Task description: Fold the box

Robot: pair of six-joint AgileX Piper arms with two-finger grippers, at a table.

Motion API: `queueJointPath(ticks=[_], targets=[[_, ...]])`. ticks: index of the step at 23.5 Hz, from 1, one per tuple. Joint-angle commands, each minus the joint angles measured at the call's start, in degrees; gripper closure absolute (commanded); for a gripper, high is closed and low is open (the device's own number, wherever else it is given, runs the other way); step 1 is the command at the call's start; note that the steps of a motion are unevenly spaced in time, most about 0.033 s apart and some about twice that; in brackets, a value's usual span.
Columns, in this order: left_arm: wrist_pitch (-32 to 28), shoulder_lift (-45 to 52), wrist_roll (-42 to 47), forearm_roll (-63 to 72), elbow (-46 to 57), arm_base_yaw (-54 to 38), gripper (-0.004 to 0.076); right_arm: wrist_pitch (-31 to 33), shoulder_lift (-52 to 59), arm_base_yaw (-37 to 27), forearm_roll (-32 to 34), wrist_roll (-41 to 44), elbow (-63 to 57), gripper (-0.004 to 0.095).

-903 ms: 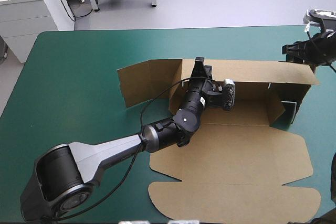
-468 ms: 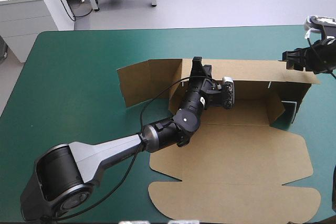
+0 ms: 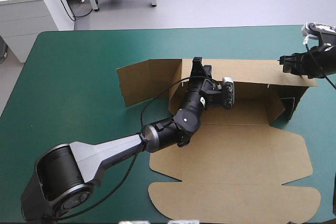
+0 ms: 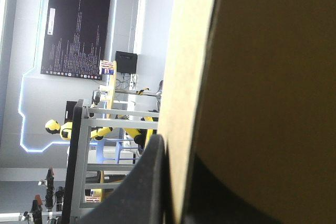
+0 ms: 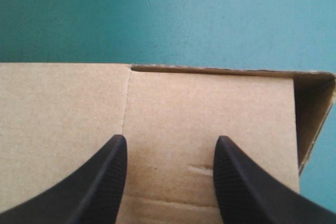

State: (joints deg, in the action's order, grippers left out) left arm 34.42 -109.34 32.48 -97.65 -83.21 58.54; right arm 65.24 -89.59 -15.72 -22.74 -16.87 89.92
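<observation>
**Box partly raised, with both arms working at its far wall**

The box (image 3: 231, 156) is lying at the middle-right of the table (image 3: 79, 61), on the teal-green cover. Its far wall (image 3: 252, 72) is standing upright, and the left gripper (image 3: 198, 65) is pinching the top edge, with the board clamped between its black fingers (image 4: 142, 182). The right gripper (image 5: 170, 145) is hovering with its claw spread over the wall's right-hand end; whether it is touching the board I cannot tell. I am judging the task early to midway: the end flaps are only partly turning in, and the lid (image 3: 236, 203) with its rounded tabs is lying flat. The board is showing matte, stiff and sharply creased, and the cover smooth.
</observation>
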Motion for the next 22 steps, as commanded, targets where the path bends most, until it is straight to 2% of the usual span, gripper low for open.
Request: queueJointPath(ticks=[1, 5, 10, 12, 16, 22], targets=[[1.67, 2.8, 1.63, -0.04, -1.4, 0.29, 0.0732, -3.21, 1.37, 0.19, -8.22, -1.64, -0.19, 0.0481], [1.67, 2.8, 1.63, -0.04, -1.4, 0.29, 0.0732, -4.88, 1.37, 0.19, -7.33, -1.64, -0.19, 0.0506], [1.67, 2.8, 1.63, -0.04, -1.4, 0.29, 0.0732, -6.09, 1.41, -0.69, 1.52, 1.72, 2.45, 0.0513], [1.67, 2.8, 1.63, -0.04, -1.4, 0.29, 0.0732, -6.09, 1.41, -1.89, 1.92, 2.56, 4.19, 0.0513], [1.67, 2.8, 1.63, -0.04, -1.4, 0.29, 0.0732, -4.78, 1.41, -5.87, 1.25, 2.78, 5.75, 0.0514], [1.67, 2.8, 1.63, -0.04, -1.4, 0.29, 0.0732, -4.43, 0.21, -7.4, -6.35, -0.18, 5.75, 0.0533]])
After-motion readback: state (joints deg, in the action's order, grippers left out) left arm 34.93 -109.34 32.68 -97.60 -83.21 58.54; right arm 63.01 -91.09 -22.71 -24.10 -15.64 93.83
